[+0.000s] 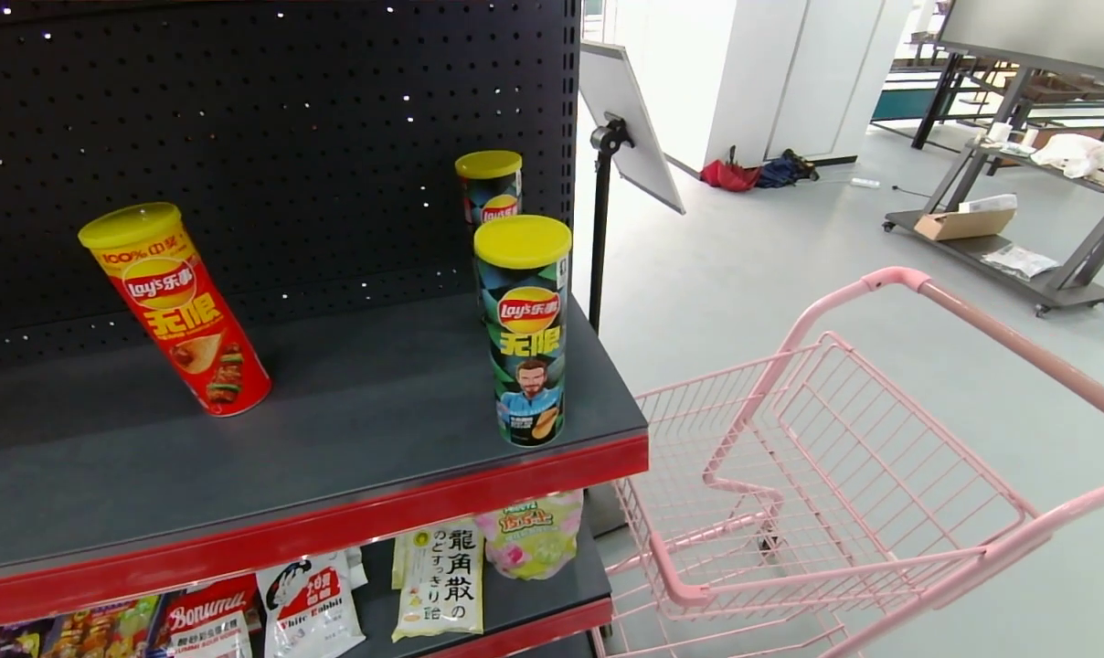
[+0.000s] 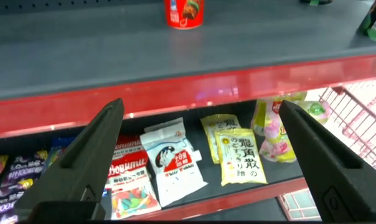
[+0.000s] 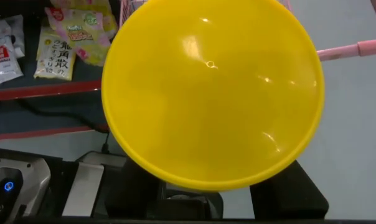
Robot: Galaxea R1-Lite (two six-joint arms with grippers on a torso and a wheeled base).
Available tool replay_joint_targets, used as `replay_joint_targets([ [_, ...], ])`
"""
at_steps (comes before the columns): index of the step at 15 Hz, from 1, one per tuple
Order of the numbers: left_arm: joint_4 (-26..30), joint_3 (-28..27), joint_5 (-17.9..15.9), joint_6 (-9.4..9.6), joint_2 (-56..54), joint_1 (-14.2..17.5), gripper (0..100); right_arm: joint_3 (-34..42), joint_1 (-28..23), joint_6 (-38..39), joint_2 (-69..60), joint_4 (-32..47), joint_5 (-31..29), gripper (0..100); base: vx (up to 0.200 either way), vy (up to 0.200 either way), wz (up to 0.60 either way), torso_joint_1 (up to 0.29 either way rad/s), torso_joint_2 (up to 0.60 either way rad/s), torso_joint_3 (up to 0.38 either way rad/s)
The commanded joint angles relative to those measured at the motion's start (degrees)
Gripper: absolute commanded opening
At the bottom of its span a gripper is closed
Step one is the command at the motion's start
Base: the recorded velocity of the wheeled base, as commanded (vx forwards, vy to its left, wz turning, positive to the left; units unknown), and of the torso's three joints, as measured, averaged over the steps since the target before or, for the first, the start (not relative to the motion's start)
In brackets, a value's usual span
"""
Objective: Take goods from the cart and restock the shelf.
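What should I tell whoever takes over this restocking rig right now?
Left gripper: open, empty, facing the lower shelf's snack bags.
Right wrist: yellow-lidded can close against its camera, probably held; grip unconfirmed.
Done: red can, front dark can and back dark can stand on the top shelf.
Left: shelve that can; the visible cart basket holds nothing else.

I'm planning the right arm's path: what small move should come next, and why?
Probably raise the right arm toward the top shelf. A yellow-lidded can sits close before its wrist camera, low, level with the snack bags and the pink cart, while the top shelf has bare board between the red can and the front dark can.
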Motion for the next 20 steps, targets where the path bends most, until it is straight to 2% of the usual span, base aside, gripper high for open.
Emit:
replay_joint_targets([
  [1,0.0,0.0,0.0,-0.02,0.0,0.0,100,0.0,0.1,0.0,0.6,0.0,0.0,0,0.0,0.0,0.0,0.163,-0.4,-0.242],
  [12,0.0,0.0,0.0,-0.02,0.0,0.0,100,1.7,0.1,-1.8,0.2,-2.1,0.0,0,0.0,0.0,0.0,0.156,-0.35,-0.202],
  [20,0.0,0.0,0.0,-0.02,0.0,0.0,100,4.3,0.1,-3.4,-0.1,-5.2,-1.4,0,0.0,0.0,0.0,0.004,-0.01,-0.005],
])
